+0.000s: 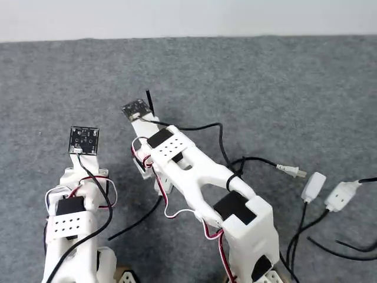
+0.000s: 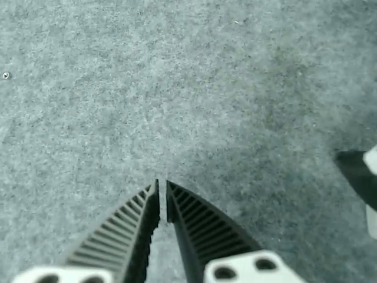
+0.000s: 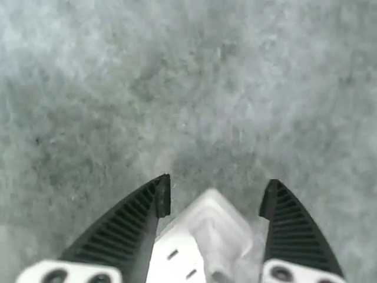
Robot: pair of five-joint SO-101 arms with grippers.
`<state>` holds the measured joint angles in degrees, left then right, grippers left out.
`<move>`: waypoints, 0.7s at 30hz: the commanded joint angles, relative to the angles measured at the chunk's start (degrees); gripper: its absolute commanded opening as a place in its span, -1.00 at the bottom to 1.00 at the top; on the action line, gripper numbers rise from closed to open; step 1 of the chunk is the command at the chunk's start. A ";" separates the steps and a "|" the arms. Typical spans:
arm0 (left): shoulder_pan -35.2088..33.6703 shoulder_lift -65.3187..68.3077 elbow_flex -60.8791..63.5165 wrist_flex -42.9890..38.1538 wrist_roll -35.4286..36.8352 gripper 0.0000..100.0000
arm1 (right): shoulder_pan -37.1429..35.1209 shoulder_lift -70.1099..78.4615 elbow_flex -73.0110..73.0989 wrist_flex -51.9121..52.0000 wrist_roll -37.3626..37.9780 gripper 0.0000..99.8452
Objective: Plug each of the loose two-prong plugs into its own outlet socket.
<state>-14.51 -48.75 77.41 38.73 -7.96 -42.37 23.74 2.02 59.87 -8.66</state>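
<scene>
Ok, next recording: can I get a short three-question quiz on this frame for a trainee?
1. True or false: the left pincer is shut and empty.
2. What sits between the fingers of the right pincer: A a metal screw, B a white plastic piece, C nothing?
3. Fill in: the loose two-prong plug has a ___ cable.
Key: 1 true; 2 B; 3 black.

Bright, even light; soft shadows (faint, short) beneath the arms (image 1: 194,177).
</scene>
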 commanded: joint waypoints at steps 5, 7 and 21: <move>0.18 -1.23 -1.89 -1.58 -0.70 -0.97 | -0.13 -0.75 -3.87 8.92 -1.14 -0.59; 0.18 -1.23 -1.89 -1.58 -0.70 -0.97 | -0.48 -0.31 -3.87 9.89 -1.14 -0.55; 0.09 -1.23 -1.89 -1.58 -0.70 -0.97 | 0.48 1.80 -3.43 9.27 -0.79 -0.98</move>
<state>-14.51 -48.75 77.41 38.73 -7.96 -42.11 26.02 1.41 68.66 -9.19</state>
